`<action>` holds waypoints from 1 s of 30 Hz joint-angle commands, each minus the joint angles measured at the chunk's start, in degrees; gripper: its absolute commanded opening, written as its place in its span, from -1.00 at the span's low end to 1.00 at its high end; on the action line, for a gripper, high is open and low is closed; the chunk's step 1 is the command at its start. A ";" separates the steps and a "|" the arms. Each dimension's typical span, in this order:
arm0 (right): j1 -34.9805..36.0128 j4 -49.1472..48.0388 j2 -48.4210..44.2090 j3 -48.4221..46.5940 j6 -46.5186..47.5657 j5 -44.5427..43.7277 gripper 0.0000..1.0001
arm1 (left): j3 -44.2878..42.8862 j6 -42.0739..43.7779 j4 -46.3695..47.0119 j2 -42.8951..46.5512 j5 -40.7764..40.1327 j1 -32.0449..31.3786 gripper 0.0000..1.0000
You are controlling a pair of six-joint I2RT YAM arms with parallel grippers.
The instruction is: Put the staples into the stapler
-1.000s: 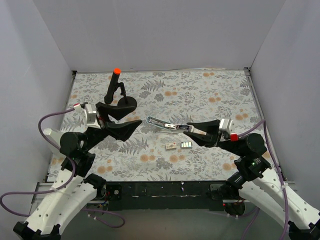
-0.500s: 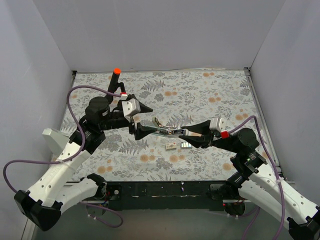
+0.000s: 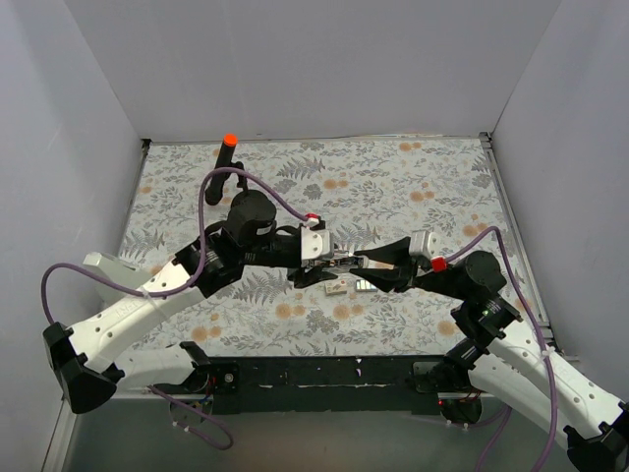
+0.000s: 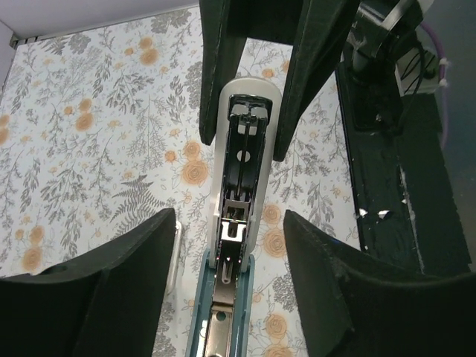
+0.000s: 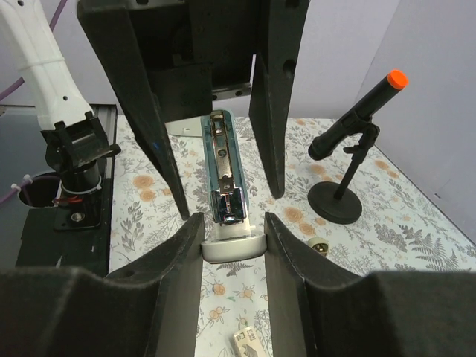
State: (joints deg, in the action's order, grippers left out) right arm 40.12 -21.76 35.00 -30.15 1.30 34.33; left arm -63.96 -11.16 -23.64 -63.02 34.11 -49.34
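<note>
The stapler (image 4: pixel 242 186) hangs flipped open above the floral mat, a pale end with a bluish silver-lined channel (image 5: pixel 224 167) running from it. My right gripper (image 5: pixel 232 223) is shut on the pale end (image 5: pixel 233 247), seen in the top view at the gripper (image 3: pixel 362 264). My left gripper (image 4: pixel 228 219) is open and straddles the bluish part, with a gap on each side; from above the gripper (image 3: pixel 319 264) meets the right one mid-table. The small whitish staples box (image 3: pixel 337 287) and the silvery staples (image 3: pixel 365 286) lie on the mat just below the stapler; the box (image 5: pixel 249 343) also shows under my right fingers.
A black microphone stand with an orange tip (image 3: pixel 224 167) stands at the back left, with its round base (image 5: pixel 336 202) on the mat. A small beige object (image 5: pixel 318 245) lies near that base. White walls enclose the mat on three sides.
My left arm has swung from beside the microphone stand to the middle, and its jaws now straddle the stapler. My right gripper has kept hold of the stapler, shifted slightly left.
</note>
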 commanded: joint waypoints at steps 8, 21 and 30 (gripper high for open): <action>-0.13 -5.49 -0.55 -0.17 -0.86 0.48 -0.97 | -4.06 6.15 -6.33 -2.89 -6.95 -3.92 -0.24; -0.13 -2.94 -0.29 0.53 -0.16 0.31 -0.97 | -3.98 7.82 -8.53 -2.37 -5.63 -4.01 -1.00; -0.13 3.03 -1.78 2.20 0.72 -3.12 0.30 | -0.90 7.73 -15.65 -5.35 -14.94 -3.83 -1.00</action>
State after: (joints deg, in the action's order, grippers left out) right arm 40.18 -19.66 34.85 -28.75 1.39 34.54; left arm -65.98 -3.88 -34.24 -67.68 24.88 -53.52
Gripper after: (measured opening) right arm 0.572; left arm 0.333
